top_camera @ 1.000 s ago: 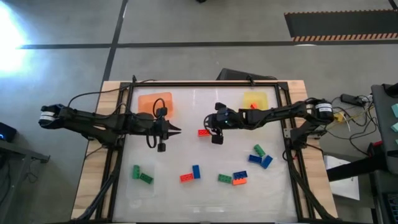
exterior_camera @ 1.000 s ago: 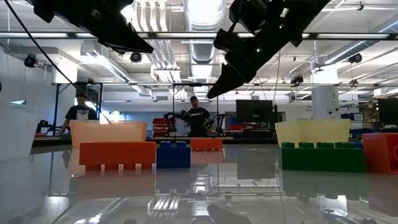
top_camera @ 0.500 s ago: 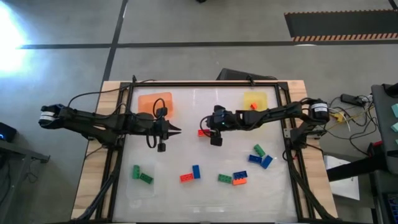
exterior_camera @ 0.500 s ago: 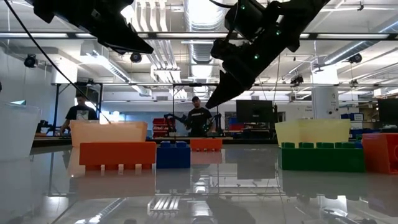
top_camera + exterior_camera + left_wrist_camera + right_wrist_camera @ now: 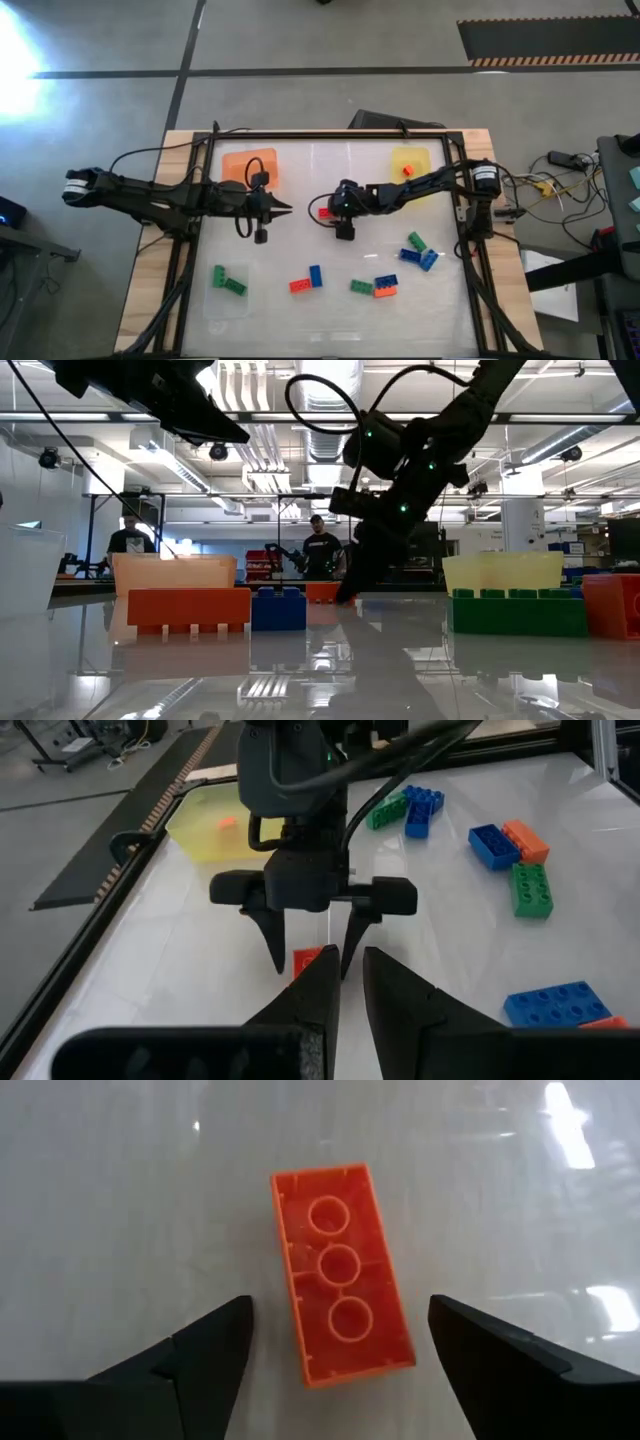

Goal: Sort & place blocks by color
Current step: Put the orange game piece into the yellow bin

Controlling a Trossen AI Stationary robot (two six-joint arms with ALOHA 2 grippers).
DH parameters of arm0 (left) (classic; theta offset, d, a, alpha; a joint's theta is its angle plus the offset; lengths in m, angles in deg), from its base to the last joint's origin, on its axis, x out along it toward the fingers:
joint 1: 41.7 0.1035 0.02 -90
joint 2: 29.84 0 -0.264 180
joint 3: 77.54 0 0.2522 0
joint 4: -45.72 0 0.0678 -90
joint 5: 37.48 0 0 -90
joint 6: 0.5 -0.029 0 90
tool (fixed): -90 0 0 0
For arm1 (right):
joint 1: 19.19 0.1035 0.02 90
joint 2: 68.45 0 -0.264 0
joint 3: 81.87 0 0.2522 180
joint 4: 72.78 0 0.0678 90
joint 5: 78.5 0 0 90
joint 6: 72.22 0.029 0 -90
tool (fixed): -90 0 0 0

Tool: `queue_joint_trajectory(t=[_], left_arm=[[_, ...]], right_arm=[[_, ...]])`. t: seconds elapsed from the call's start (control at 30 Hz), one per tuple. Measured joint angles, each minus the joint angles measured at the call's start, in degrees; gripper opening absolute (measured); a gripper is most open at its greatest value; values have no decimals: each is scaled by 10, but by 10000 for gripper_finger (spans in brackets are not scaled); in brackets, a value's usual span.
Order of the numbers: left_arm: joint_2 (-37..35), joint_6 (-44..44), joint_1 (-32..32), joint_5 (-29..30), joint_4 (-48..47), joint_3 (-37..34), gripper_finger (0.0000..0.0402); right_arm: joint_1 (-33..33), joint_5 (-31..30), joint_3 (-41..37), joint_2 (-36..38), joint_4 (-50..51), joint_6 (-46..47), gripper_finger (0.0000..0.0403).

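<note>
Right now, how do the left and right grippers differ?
The right gripper is open, fingers straddling an upturned orange block mid-table; the left gripper is shut and holds nothing. The right gripper reaches down to the table; the left gripper hangs well above it. Both have dark two-finger jaws and point toward the table's middle.

Both arms are dark, slender and jointed, each with a pale grey collar near its base. Black cables loop loosely along the left arm and curl above the right one. The right end effector (image 5: 311,952) has two tapering black fingers (image 5: 205,1355) under a boxy dark housing; the left end effector (image 5: 286,210) narrows to a point.
</note>
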Motion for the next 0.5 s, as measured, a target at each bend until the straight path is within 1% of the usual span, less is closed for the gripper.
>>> queue_joint_trajectory(t=[0.17, 0.3, 0.43, 0.47, 0.5], left_arm=[[1, 0, 0, 0, 7, 0, 31], [1, -1, 0, 5, 13, 0, 31], [1, -6, 0, 10, 27, 0, 31], [1, -13, 0, 10, 28, 1, 31], [1, -21, 0, 11, 29, 2, 31]], right_arm=[[1, 4, 14, -12, -1, -1, 252], [1, 4, 20, -10, 3, 3, 198], [1, 0, 32, -8, 6, 14, 127], [1, 0, 34, -8, 8, 14, 118], [1, -3, 38, -8, 13, 15, 118]])
